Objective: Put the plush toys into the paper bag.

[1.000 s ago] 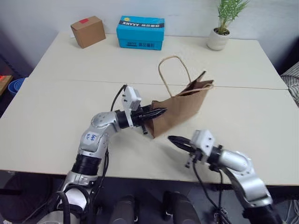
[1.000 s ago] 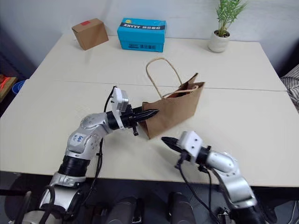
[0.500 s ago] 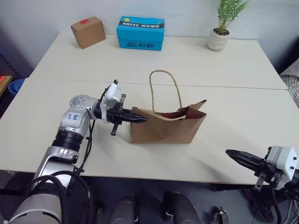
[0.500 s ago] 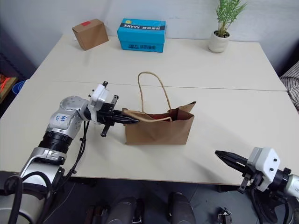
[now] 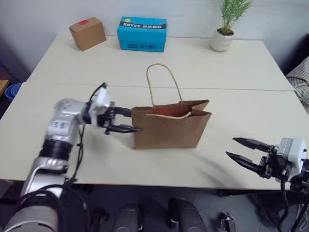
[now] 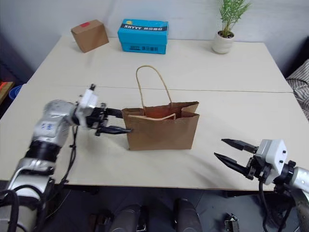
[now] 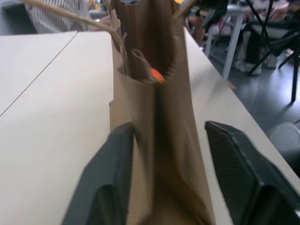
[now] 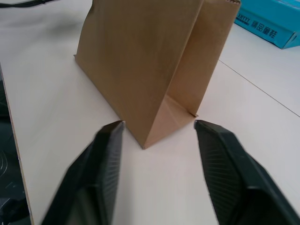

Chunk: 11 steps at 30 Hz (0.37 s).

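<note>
Brown kraft paper bag (image 5: 169, 126) stands upright mid-table; you can spot orange plush (image 7: 157, 75) inside it through the left wrist camera. Your left gripper (image 5: 126, 120) sits at the bag's left end, fingers spread around that edge. Your right gripper (image 5: 240, 149) hovers spread, well apart to the right.

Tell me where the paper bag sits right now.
In the head views the paper bag stands upright near the middle of the table, just in front of its seam, with the left gripper open at its left end and the right gripper apart, off to its right.
</note>
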### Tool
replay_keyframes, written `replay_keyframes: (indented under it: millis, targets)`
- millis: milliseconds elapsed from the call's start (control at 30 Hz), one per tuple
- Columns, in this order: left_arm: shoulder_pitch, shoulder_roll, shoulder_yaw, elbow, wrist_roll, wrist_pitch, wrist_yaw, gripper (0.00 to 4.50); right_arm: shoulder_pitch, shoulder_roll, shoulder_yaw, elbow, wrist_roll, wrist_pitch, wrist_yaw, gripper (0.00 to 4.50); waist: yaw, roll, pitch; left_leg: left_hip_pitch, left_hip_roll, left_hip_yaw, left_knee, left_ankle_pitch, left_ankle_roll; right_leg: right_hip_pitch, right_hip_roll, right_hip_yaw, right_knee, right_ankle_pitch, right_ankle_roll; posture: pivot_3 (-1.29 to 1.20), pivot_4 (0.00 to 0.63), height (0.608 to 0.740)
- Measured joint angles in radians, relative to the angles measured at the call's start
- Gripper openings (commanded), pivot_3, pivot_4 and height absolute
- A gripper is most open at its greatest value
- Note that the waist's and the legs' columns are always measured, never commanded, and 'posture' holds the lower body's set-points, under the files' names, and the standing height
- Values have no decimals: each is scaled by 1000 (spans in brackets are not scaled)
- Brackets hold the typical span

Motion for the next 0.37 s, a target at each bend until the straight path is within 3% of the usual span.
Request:
replay_keyframes:
  millis: [100, 233, 367]
  targets:
    - [148, 79, 93, -118, 5, 11, 68, 4465, -44, -44, -1, 78, -7, -19, 58, 4474, -5, 0, 0, 0, 0, 0, 0, 0, 1, 1, -1, 0, -1, 0, 0, 0, 150, 740]
    - [446, 181, 256, -253, 32, 16, 176, 4488, -150, -175, -25, 286, -45, -101, 182, 4492, -14, 1, 1, 1, 0, 0, -2, -1, 1, 1, -2, 0, -2, 0, 0, 0, 150, 740]
    - [629, 189, 375, -375, 38, 19, 257, 4488, -222, -211, 4, 398, -65, -166, 294, 4492, 5, 1, 1, 1, 1, -3, -1, -2, 0, 1, -4, -1, -5, -1, -1, 0, 150, 740]
